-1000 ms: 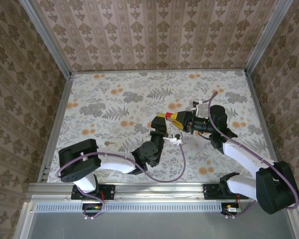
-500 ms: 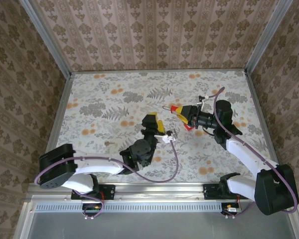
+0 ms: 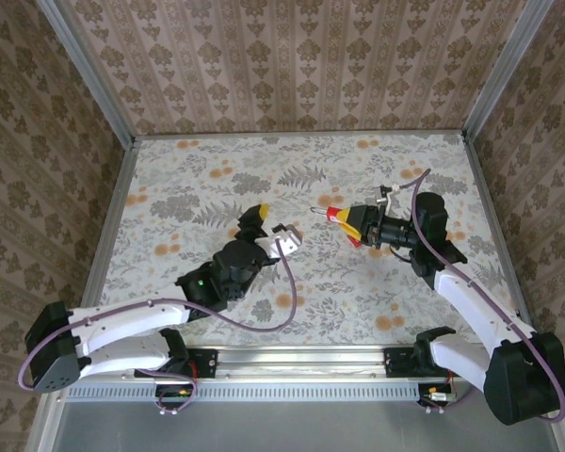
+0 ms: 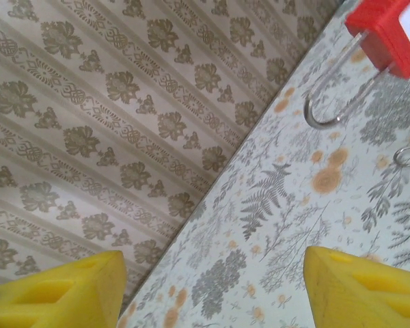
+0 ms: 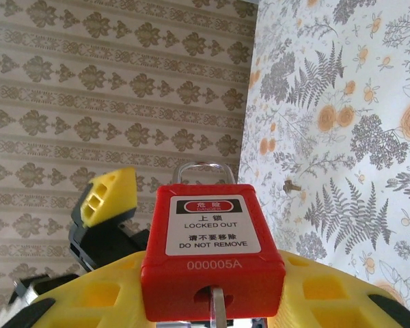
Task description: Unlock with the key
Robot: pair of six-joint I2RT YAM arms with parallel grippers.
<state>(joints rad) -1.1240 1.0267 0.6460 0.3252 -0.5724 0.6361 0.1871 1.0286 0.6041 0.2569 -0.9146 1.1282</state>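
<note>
A floral-printed table lies flat; damask-patterned walls stand around it on three sides.

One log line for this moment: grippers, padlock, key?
left gripper: open, empty | right gripper: shut on red padlock | key: in keyhole | shackle: state unclear

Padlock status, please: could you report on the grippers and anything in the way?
Right gripper shut on red padlock. Left gripper open, empty, clear of it. Key appears seated in keyhole. Nothing between.

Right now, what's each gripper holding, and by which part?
Right gripper clamps the red padlock by its body, shackle free. Left gripper is open, holding nothing.
</note>
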